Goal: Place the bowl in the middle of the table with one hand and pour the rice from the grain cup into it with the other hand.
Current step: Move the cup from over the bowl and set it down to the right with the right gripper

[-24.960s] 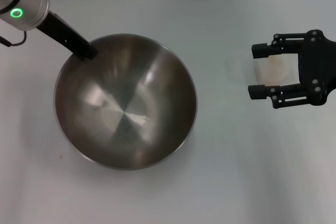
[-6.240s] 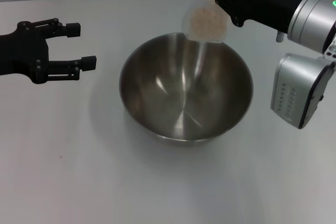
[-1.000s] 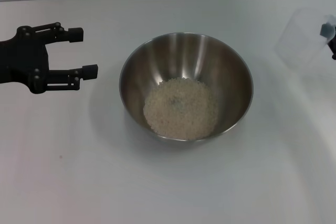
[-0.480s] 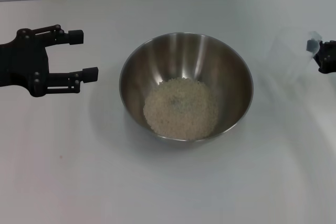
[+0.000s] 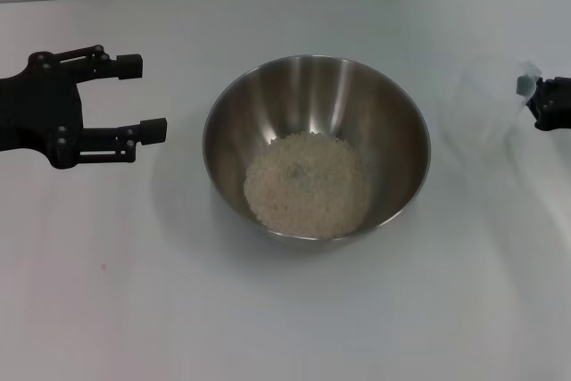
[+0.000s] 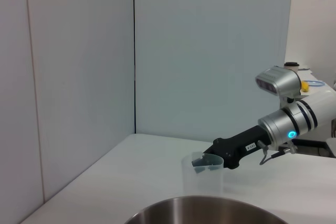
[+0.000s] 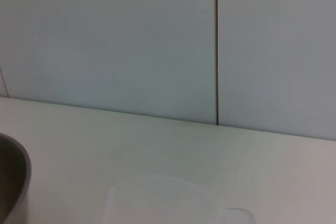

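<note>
The rice (image 5: pixel 308 183) lies heaped in the bowl (image 5: pixel 268 100), mid-surface (image 5: pixel 285 310). To the bowl's right, the empty grain cup (image 5: pixel 486 113) stands pinched at its rim by the right gripper (image 5: pixel 542 101); a crooked release could topple it. Left of the bowl, the left gripper (image 5: pixel 129 95) hovers with jaws spread.

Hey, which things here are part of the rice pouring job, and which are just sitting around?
Part of the job:
bowl, mid-table
rice, inside the bowl
grain cup, upright, looks empty, at the right gripper
table
left gripper, jaws open, beside the bowl

Just sitting around:
nothing else on the table
</note>
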Action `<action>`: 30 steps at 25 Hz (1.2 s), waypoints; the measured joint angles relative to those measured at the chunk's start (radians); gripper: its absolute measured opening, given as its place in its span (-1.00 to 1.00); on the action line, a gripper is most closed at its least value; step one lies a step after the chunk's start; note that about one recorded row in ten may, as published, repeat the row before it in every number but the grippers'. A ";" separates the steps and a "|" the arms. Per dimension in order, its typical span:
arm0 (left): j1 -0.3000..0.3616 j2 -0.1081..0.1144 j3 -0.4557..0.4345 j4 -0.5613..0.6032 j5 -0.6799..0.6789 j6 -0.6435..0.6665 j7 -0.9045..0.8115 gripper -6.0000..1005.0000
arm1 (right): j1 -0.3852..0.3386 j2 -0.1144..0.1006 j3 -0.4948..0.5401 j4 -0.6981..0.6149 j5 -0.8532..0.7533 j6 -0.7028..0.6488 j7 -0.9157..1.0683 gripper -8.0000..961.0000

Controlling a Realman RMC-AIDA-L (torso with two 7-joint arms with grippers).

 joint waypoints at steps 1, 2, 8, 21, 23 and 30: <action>0.000 0.000 0.000 0.000 0.000 0.000 0.000 0.68 | 0.004 0.000 0.000 0.005 -0.005 0.004 -0.001 -0.69; 0.001 0.000 0.000 0.000 0.000 0.000 0.000 0.68 | 0.008 0.000 0.002 0.009 -0.011 0.007 -0.001 -0.69; 0.006 -0.003 0.000 0.011 0.000 0.004 0.000 0.68 | 0.028 0.000 -0.002 0.028 -0.032 0.032 -0.003 -0.68; 0.004 -0.003 0.000 0.018 0.000 0.007 0.000 0.68 | 0.044 -0.001 0.004 0.060 -0.034 0.032 -0.027 -0.67; 0.005 -0.006 0.000 0.024 0.000 0.009 0.000 0.68 | 0.046 -0.002 0.006 0.065 -0.034 0.032 -0.031 -0.67; 0.005 -0.008 0.000 0.024 0.000 0.011 -0.002 0.68 | 0.046 -0.003 0.007 0.069 -0.034 0.032 -0.054 -0.66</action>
